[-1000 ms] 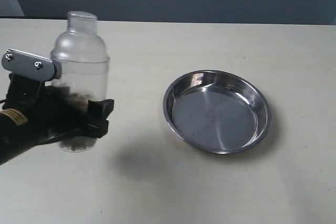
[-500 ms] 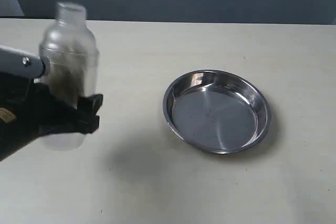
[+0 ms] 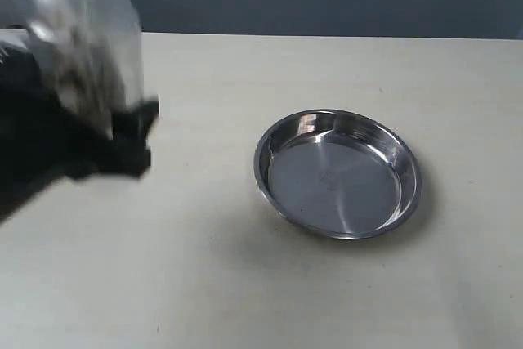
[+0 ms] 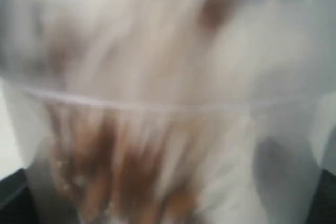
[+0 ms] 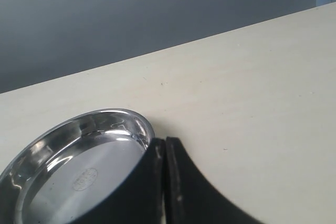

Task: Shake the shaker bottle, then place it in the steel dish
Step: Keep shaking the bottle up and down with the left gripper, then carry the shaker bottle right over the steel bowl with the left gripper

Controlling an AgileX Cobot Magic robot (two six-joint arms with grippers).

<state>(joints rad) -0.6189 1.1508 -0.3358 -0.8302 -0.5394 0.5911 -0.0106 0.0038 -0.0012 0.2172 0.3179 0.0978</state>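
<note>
Shaker bottle (image 3: 82,30) within left end effector (image 3: 114,120), granules (image 4: 121,177) only wrist-side; right end effector (image 5: 164,182) fully closed, empty.

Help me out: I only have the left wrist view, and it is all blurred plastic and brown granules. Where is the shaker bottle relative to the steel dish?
Observer: In the exterior view the shaker bottle is raised at the far left, smeared by motion. The steel dish sits well to its right on the table.
Operator: Anything in the dish?
Observer: No, it holds nothing.
Operator: What is the right gripper doing?
Observer: The right gripper is shut and holds nothing. Its wrist view looks onto the dish.
</note>
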